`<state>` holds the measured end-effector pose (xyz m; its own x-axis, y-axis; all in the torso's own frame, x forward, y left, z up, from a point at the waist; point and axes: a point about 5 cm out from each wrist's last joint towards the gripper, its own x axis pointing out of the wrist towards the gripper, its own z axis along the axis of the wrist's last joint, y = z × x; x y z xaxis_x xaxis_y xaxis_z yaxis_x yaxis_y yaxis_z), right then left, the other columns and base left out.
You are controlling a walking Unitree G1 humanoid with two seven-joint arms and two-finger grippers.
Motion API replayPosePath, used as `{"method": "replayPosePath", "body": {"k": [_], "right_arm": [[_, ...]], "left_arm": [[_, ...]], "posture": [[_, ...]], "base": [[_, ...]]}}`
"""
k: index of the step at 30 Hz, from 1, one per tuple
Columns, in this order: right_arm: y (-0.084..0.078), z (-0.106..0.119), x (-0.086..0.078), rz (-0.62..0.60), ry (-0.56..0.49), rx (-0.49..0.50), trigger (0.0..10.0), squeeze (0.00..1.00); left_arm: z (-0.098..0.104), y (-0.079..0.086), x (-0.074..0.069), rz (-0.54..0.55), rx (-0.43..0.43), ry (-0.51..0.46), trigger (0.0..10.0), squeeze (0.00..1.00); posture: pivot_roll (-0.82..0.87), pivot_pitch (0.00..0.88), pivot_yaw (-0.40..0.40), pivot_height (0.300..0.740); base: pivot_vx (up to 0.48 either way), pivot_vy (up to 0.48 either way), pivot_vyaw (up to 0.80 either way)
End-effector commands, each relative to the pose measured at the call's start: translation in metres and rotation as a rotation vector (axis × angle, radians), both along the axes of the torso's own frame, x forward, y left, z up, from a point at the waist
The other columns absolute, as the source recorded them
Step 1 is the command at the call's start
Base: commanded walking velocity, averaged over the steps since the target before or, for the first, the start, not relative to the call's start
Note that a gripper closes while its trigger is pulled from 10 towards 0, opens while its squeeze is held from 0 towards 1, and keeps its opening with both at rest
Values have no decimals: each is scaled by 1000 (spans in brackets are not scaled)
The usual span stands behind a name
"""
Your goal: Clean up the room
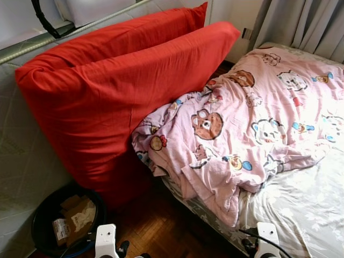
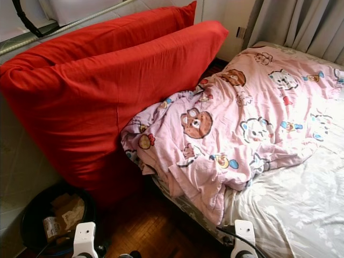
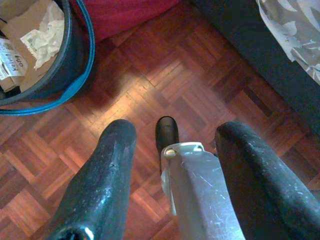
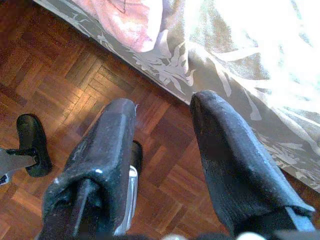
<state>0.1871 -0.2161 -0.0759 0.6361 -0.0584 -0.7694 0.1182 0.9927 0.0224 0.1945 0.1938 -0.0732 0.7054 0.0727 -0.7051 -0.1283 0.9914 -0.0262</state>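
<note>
A crumpled pink blanket [image 1: 252, 123] printed with cartoon animals lies across the bed, one corner hanging over the near edge. A big folded red mattress stands on edge between the bed and a grey quilted surface [image 1: 21, 150] on the left. A black bin [image 1: 40, 223] holding cardboard and paper sits on the floor below the red mattress. My left gripper [image 3: 177, 131] hangs open over the parquet near the bin [image 3: 75, 55], holding nothing. My right gripper [image 4: 164, 104] hangs open beside the bed's edge [image 4: 210, 65], holding nothing.
The bed has a grey leaf-patterned sheet [image 1: 306, 204]. Dark parquet floor [image 1: 161, 226] runs in a narrow strip between the bed and the red mattress. Grey curtains [image 1: 306, 24] hang at the back right. A black strap [image 1: 45, 21] hangs at the top left.
</note>
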Motion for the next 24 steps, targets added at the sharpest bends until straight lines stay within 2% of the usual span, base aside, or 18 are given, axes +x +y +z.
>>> {"method": "replayPosePath", "body": {"k": [1, 24], "right_arm": [[0, -4, -7, -20, 25, 11, 10000, 0], [-1, -4, -7, 0, 36, -6, 10000, 0]], "left_arm": [[-4, 0, -7, 8, -2, 31, 10000, 0], [-4, 0, -7, 8, -4, 29, 10000, 0]], "posture": [[-19, 128, -7, 740], [-20, 128, -7, 740]], "base": [[0, 0, 0], [0, 0, 0]]}}
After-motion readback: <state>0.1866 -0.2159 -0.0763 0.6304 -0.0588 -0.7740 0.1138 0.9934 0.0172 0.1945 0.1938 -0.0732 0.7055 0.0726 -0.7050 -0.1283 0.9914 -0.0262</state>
